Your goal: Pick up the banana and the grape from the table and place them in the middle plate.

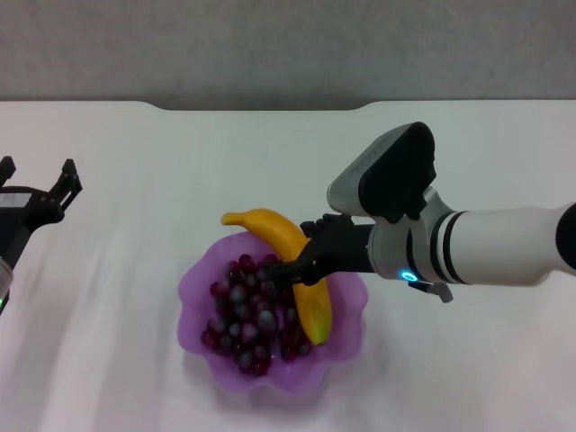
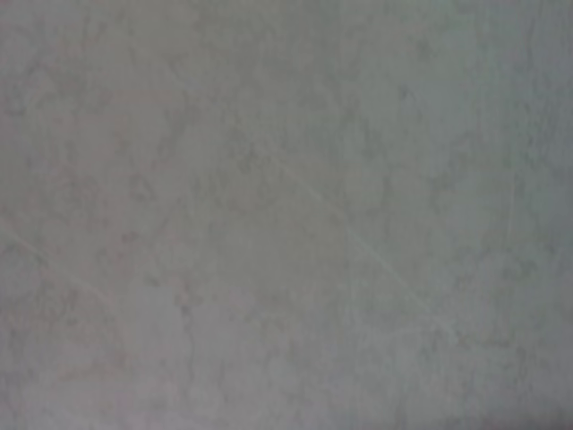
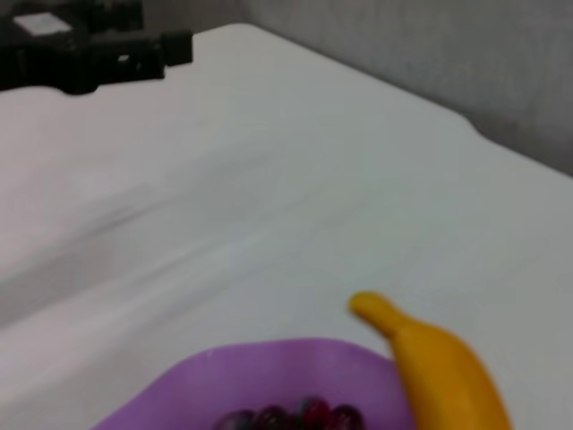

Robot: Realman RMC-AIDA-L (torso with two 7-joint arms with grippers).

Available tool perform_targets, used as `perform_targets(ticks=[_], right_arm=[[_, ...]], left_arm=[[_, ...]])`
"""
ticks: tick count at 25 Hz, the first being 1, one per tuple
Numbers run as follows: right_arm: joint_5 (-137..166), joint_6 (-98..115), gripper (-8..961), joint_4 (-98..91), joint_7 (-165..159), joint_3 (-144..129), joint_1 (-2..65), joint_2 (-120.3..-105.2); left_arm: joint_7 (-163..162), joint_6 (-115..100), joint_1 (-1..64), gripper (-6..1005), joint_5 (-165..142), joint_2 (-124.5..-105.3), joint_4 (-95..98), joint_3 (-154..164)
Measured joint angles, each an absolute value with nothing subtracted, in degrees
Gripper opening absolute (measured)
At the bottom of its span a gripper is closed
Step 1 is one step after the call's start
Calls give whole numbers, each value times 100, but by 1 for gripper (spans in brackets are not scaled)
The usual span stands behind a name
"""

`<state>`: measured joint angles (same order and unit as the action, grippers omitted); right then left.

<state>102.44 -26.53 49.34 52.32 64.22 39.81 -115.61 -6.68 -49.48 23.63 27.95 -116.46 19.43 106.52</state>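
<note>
The purple dish (image 1: pixel 192 290) stands at the front middle of the white table (image 1: pixel 135 135). The bunch of dark grapes (image 1: pixel 243 315) lies inside it. The yellow banana (image 1: pixel 312 310) lies across the dish's right side, with its stem end sticking out over the far rim. My right gripper (image 1: pixel 295 261) is over the dish, its black fingers on either side of the banana's middle and opening. The right wrist view shows the banana (image 3: pixel 448 376), the dish (image 3: pixel 224 376) and some grapes (image 3: pixel 295 418). My left gripper (image 1: pixel 40 184) is parked at the far left, open and empty.
The table's notched far edge (image 1: pixel 261 108) runs along the back, with a grey wall behind it. The left wrist view shows only the grey wall. The left gripper also shows far off in the right wrist view (image 3: pixel 89 49).
</note>
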Motion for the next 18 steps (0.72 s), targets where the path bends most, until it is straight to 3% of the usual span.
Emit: perform_targets(ticks=[8, 18], right_arm=[[10238, -1950, 891, 5351, 5707, 6885, 3224, -11544], [9341, -787, 892, 5429, 6857, 7325, 2344, -11540]], left_arm=[[-668, -4952, 2346, 880, 2795, -11650, 1942, 10695], [-1075, -5011, 2360, 880, 2810, -11655, 1810, 10715]])
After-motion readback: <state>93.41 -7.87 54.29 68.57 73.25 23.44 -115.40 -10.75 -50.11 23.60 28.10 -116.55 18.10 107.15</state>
